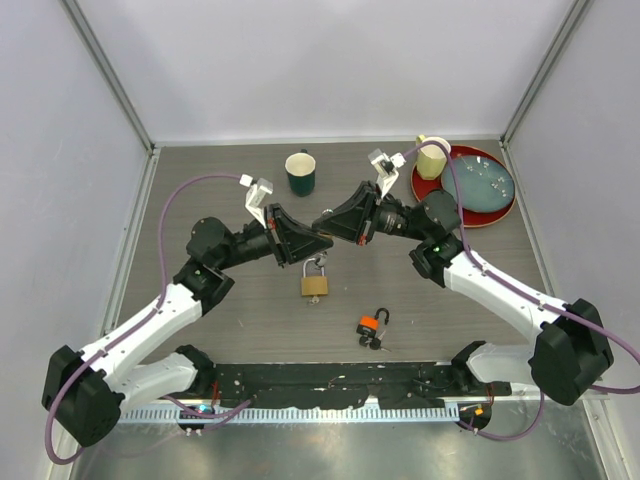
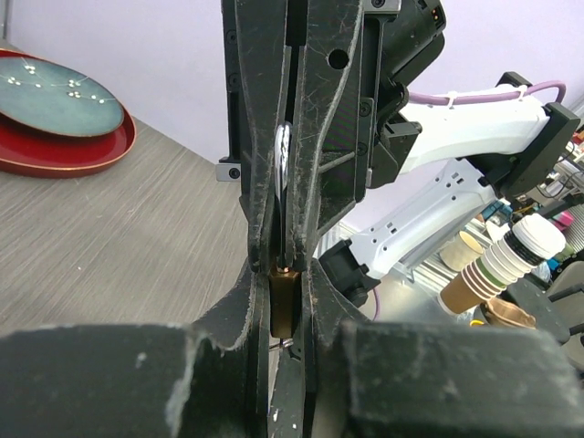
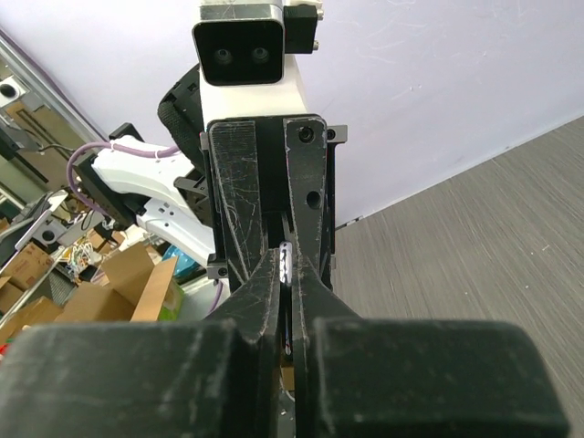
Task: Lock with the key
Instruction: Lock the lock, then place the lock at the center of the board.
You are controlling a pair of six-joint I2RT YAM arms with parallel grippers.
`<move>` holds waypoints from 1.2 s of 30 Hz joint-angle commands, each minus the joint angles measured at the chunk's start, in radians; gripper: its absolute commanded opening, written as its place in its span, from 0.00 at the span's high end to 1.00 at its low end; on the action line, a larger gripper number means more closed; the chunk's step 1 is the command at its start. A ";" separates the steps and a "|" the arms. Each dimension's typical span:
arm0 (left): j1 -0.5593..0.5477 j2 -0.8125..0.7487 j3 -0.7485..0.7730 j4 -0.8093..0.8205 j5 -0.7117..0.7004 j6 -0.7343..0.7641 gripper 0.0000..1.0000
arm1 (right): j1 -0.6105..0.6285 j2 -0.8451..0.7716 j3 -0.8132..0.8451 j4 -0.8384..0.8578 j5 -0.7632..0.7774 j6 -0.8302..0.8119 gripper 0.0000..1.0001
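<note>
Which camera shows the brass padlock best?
The top external view: the whole padlock shows, body and shackle. The left wrist view catches only a brass sliver pinched in the left claw; the right wrist view hides nearly all of it.

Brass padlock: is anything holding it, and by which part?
The right gripper pinches the brass padlock by its silver shackle, and the left gripper pinches its body.

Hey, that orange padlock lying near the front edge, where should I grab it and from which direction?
Probably its orange body, straight from above: it lies flat on the table, so only the top is open. Close across the body's sides, clear of the shackle and keys.
</note>
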 commanded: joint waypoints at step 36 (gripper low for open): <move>0.048 -0.078 -0.147 0.077 0.037 0.128 0.06 | -0.006 -0.074 -0.002 -0.055 0.071 -0.036 0.99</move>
